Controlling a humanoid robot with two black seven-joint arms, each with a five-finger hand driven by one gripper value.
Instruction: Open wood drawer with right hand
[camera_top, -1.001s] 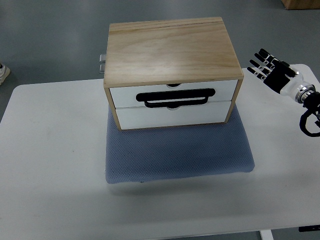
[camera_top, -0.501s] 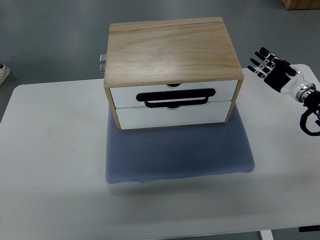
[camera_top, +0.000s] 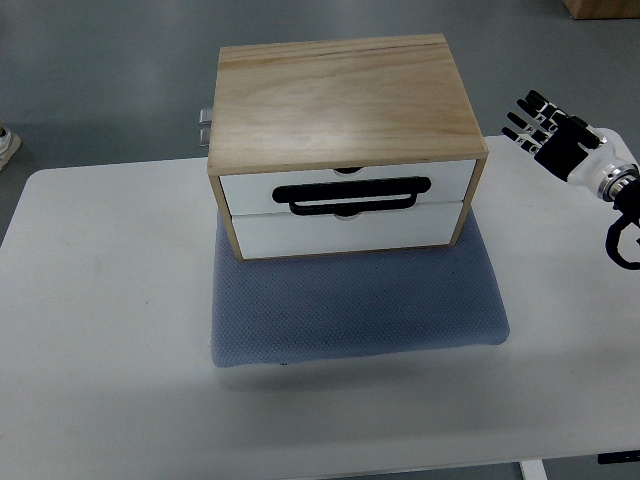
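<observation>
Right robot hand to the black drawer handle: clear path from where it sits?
Probably yes. The right robot hand, fingers spread, holds nothing beside the wood drawer box. The black handle faces the robot's side with only the blue mat before it.

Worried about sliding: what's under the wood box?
A blue mat lies under the box, on the white table. The mat's part beneath the box is hidden.

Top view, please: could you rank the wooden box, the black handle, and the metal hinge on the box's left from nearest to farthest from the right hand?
1. Wooden box: its right edge lies just left of the right hand.
2. Black handle: middle of the box's front.
3. Metal hinge: beyond the box's far left side.
</observation>
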